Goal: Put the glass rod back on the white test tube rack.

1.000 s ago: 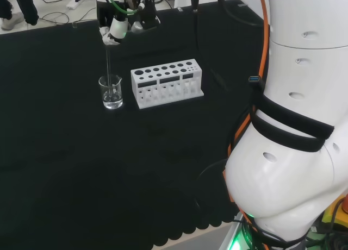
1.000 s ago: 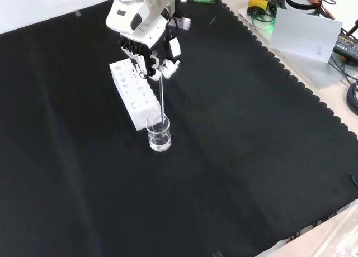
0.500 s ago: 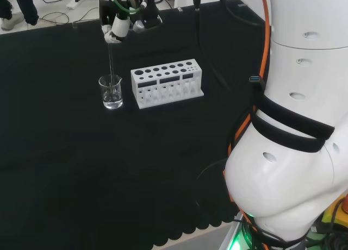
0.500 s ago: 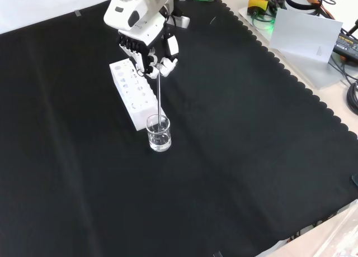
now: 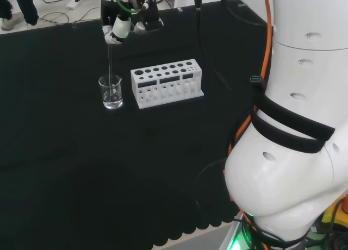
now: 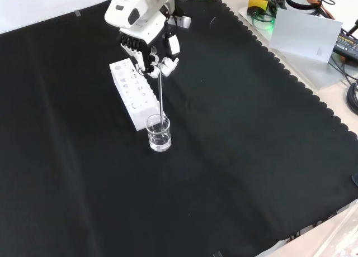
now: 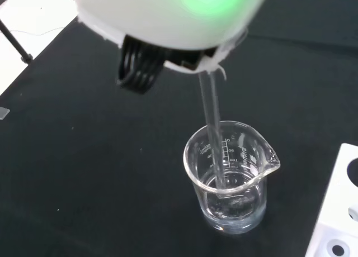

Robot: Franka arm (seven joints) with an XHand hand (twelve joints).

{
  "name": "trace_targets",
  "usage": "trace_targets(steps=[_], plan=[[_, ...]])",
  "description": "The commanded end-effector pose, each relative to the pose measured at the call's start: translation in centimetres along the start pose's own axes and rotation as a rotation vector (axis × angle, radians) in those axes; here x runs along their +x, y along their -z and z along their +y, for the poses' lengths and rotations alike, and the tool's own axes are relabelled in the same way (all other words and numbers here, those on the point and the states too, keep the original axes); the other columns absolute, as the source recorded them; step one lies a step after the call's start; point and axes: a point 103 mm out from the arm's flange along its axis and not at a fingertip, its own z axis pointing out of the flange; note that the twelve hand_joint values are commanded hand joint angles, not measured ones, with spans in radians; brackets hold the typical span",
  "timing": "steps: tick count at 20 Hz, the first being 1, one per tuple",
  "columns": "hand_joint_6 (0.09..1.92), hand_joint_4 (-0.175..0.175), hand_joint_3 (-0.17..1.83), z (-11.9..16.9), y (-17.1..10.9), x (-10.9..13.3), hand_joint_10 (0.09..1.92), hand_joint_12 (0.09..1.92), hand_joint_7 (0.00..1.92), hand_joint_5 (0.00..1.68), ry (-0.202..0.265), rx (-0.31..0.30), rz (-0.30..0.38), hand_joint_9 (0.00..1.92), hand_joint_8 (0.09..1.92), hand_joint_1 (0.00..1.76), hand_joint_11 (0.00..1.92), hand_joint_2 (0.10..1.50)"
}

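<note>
You had a black cloth (image 6: 235, 156) over the whole bench, scalloped edge showing toward the front view's right & bottom. Beyond that edge in the front view: a pale tabletop w/ a grey sheet (image 6: 306, 34), cables and some yellow/orange gear. Head view showed floor w/ cables past the cloth's far edge, and the arm's big white links (image 5: 293, 141) at right.

Landmark: the white test tube rack (image 5: 166, 82). A clear beaker (image 5: 110, 92) stood just beside the rack's end, left of it in the head view, nearer the camera than it in the front view (image 6: 159, 133). The hand (image 6: 150, 49) sat above the beaker, over the rack's far end in the front view, fingers curled in a pinch on the top of the glass rod (image 6: 161, 96). The rod hung about upright from the hand, its lower end down inside the beaker, so not yet on the rack.

Wrist view gave you what the others didn't: the rod (image 7: 212, 128) passing the beaker's rim (image 7: 232, 173), a little clear liquid at the bottom, a pour spout & printed graduations, plus a corner of the rack (image 7: 338, 218) beside it. Whether the rod tip touched the beaker floor: can't tell. Head view alone showed the rack's rows of top holes end to end.
</note>
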Motion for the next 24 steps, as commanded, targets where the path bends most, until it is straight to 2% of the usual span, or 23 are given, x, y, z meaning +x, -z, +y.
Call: trace_targets(steps=[1,10,15,24], plan=[[0.68,-0.175,1.00,-0.7,0.5,-0.9,0.60,0.66,1.67,1.37,-0.039,-0.006,0.022,1.91,0.76,1.23,1.78,0.44],[0.68,-0.175,1.00,-1.4,3.0,-2.2,0.60,0.66,1.67,1.37,-0.077,-0.041,0.039,1.91,0.76,1.23,1.78,0.44],[0.68,-0.175,1.00,-1.8,3.8,-2.5,0.60,0.66,1.67,1.37,-0.081,-0.050,0.049,1.91,0.76,1.23,1.78,0.44],[0.68,-0.175,1.00,-3.4,7.3,-4.3,0.60,0.66,1.67,1.37,-0.118,-0.095,0.060,1.91,0.76,1.23,1.78,0.44]])
